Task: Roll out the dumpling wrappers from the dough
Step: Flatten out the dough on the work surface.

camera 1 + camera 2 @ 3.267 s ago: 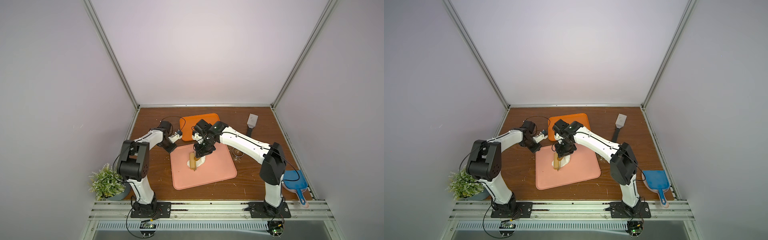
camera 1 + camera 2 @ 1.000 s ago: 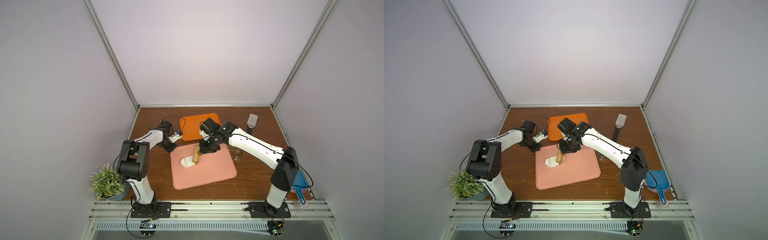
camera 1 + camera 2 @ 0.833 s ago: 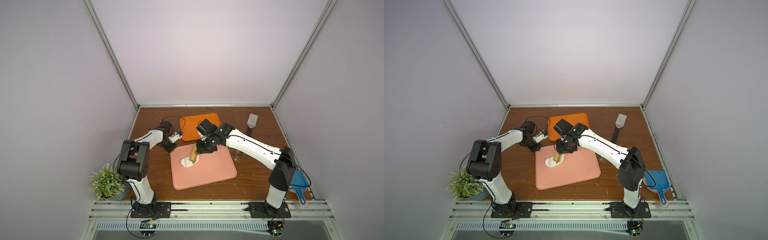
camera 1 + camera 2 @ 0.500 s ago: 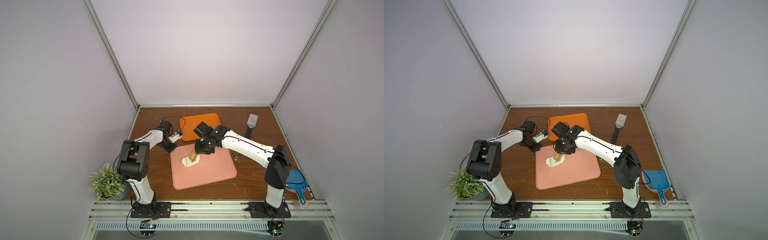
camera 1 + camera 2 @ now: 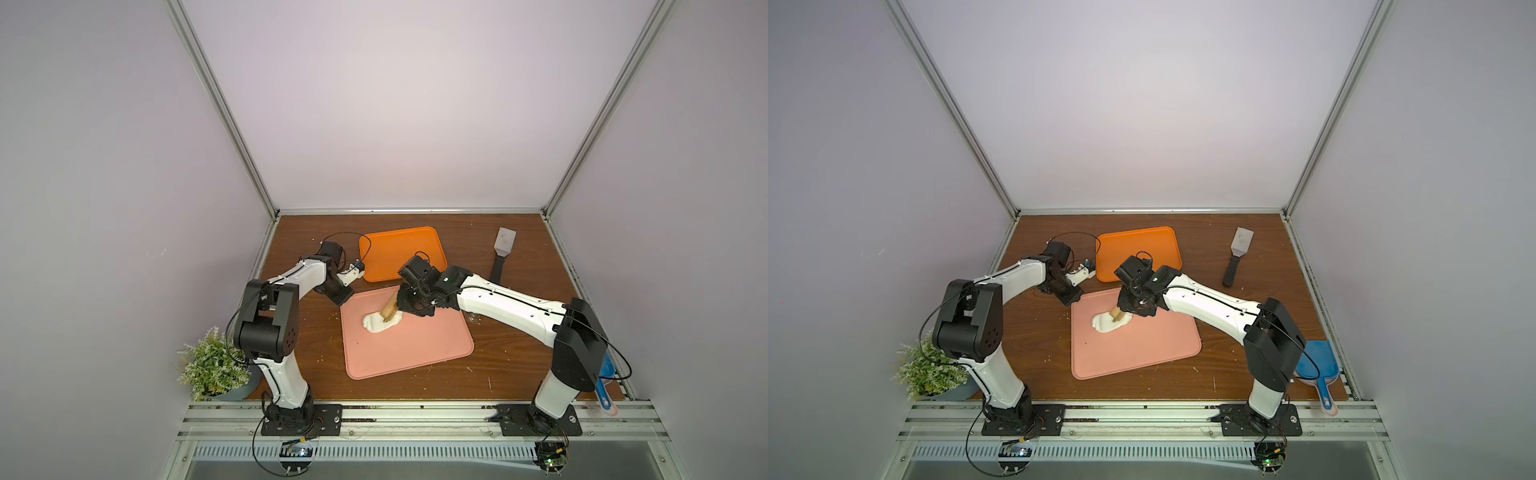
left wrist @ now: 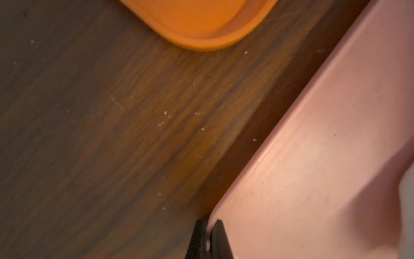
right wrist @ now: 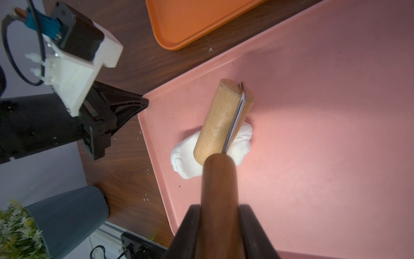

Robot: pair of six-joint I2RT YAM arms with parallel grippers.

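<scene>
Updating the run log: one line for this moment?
right gripper: shut on rolling pin, resting on dough | left gripper: shut on pink mat corner

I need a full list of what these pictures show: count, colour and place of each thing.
dough: 1, white, under rolling pin
rolling pin: 1, wooden, on dough
mat: 1, pink, table centre
tray: 1, orange, behind mat
spatula: 1, grey-black, far right
dustpan: 1, blue, near right edge
potted plant: 1, green, near left corner
table: 1, brown
left hand: 1, black, shut on mat corner
right hand: 1, black, shut on rolling pin handle
</scene>
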